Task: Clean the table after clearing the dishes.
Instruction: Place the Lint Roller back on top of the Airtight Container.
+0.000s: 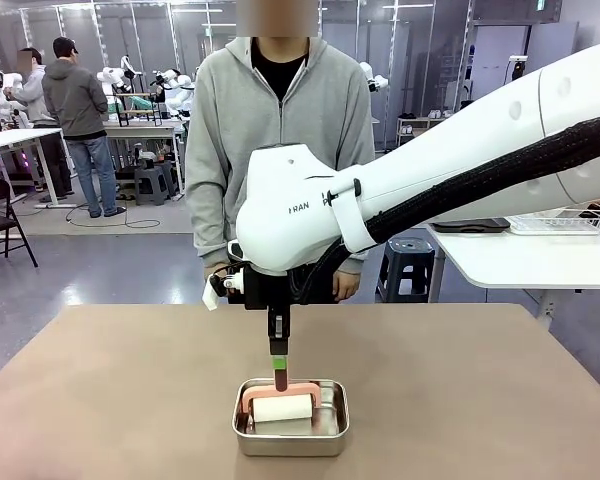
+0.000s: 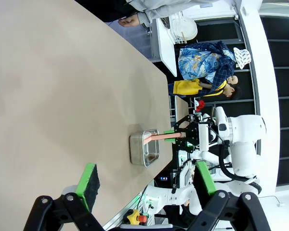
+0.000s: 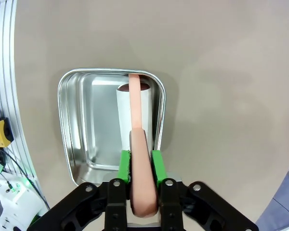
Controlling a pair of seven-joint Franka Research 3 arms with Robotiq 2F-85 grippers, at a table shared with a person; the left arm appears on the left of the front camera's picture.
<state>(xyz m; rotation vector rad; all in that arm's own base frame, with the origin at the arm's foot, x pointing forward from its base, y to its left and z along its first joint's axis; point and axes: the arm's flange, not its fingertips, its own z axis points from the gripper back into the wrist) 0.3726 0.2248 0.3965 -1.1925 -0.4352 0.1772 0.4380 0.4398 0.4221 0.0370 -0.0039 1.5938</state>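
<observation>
The beige-brown table [image 1: 100, 380] carries a shallow steel pan [image 1: 334, 438] near its front edge. Inside the pan lies a white roller [image 1: 282, 408] with a salmon-pink handle [image 3: 140, 159]. My right gripper [image 1: 279, 362] points straight down over the pan, and its green pads [image 3: 124, 166] press both sides of that handle. The roll [image 3: 125, 115] rests on the pan floor [image 3: 94, 125]. Off to the side, my left gripper [image 2: 144, 183] hovers open with nothing between its fingers. From there the pan [image 2: 144, 148] shows farther off. A white dish is in the wire rack on the side table.
A person in a grey hoodie [image 1: 280, 130] stands at the table's far edge, hands low. A smaller white table [image 1: 520, 258] with a wire rack [image 1: 560, 222] stands at the back right. Bare tabletop surrounds the pan.
</observation>
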